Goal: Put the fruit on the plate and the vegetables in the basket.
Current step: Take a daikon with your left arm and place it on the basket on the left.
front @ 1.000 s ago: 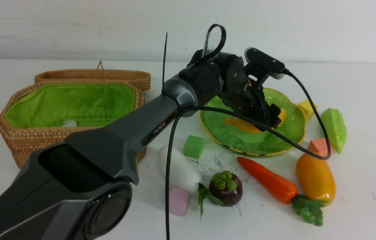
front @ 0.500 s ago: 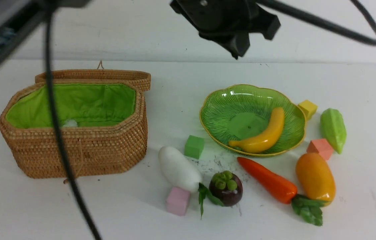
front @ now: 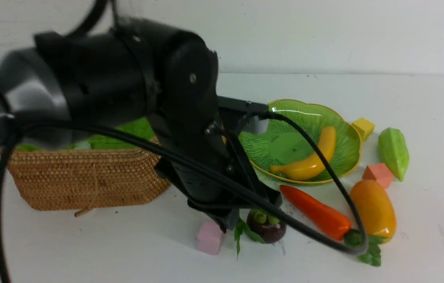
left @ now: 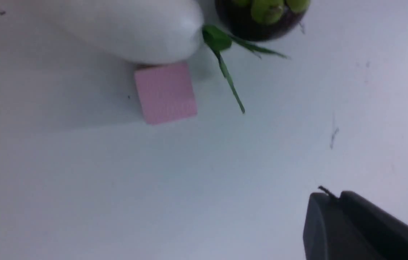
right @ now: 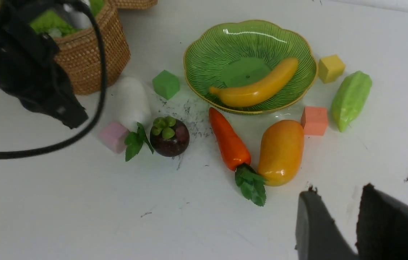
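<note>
Its fingers [left: 355, 224] are showing only as a dark edge, but they are almost pressed together. The left gripper [front: 226, 223] is hanging well above the table with nothing visible in it, just beside the white radish [left: 128, 25]. It appears to be lining up on the next vegetable bound for the basket [front: 84, 181], which is sitting close on its other side. A pink cube [left: 165, 93] appears to be touching the radish's leafy end and the mangosteen [front: 269, 234] is sitting just past the leaves, crowding any grasp there. Farther from the fingers, the carrot [front: 316, 212] and mango [front: 373, 208] are lying side by side, still unsorted. The banana [front: 312, 157] is resting on the green plate [front: 308, 112], where fruit belongs, and the gourd [front: 394, 151] is waiting beyond. The right gripper [right: 341, 196] is hanging well apart from all of it, fingers slightly apart and empty, seemingly keeping clear.
</note>
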`<control>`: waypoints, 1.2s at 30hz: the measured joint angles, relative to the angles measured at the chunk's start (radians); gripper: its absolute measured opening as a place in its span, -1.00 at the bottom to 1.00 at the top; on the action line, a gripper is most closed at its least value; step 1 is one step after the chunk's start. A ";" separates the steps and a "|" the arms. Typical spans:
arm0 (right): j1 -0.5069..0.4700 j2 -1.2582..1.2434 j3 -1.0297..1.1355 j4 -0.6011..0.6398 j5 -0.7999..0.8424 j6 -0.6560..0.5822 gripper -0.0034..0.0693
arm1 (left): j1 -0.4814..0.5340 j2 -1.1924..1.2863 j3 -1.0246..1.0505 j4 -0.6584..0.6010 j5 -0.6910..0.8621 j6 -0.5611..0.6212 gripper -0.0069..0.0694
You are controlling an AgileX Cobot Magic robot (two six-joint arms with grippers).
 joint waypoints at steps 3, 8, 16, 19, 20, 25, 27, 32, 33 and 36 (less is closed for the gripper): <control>0.000 0.000 0.000 0.001 0.005 -0.007 -0.37 | 0.018 0.065 -0.011 0.025 -0.087 -0.058 -0.29; 0.000 0.000 0.000 0.016 0.019 -0.038 -0.36 | 0.038 0.183 -0.074 0.153 -0.154 -0.240 0.42; 0.000 0.000 0.000 0.019 0.032 -0.050 -0.34 | 0.038 0.311 -0.139 0.392 -0.184 -0.478 0.84; 0.000 0.000 0.000 0.023 0.036 -0.051 -0.33 | 0.038 0.352 -0.144 0.455 -0.224 -0.517 0.82; 0.000 0.000 0.000 0.023 0.039 -0.051 -0.33 | 0.038 0.365 -0.145 0.462 -0.240 -0.523 0.80; 0.000 0.000 0.000 0.023 0.039 -0.052 -0.32 | 0.038 0.405 -0.148 0.471 -0.261 -0.529 0.73; 0.000 0.000 0.000 0.023 0.040 -0.052 -0.32 | 0.038 0.420 -0.148 0.468 -0.258 -0.528 0.72; 0.000 0.000 0.000 0.023 0.041 -0.052 -0.32 | 0.038 0.429 -0.149 0.455 -0.257 -0.528 0.68; 0.000 0.000 0.000 0.023 0.041 -0.052 -0.32 | 0.038 0.429 -0.149 0.453 -0.257 -0.528 0.66; 0.000 0.000 0.000 0.023 0.041 -0.052 -0.32 | 0.038 0.429 -0.149 0.436 -0.256 -0.528 0.59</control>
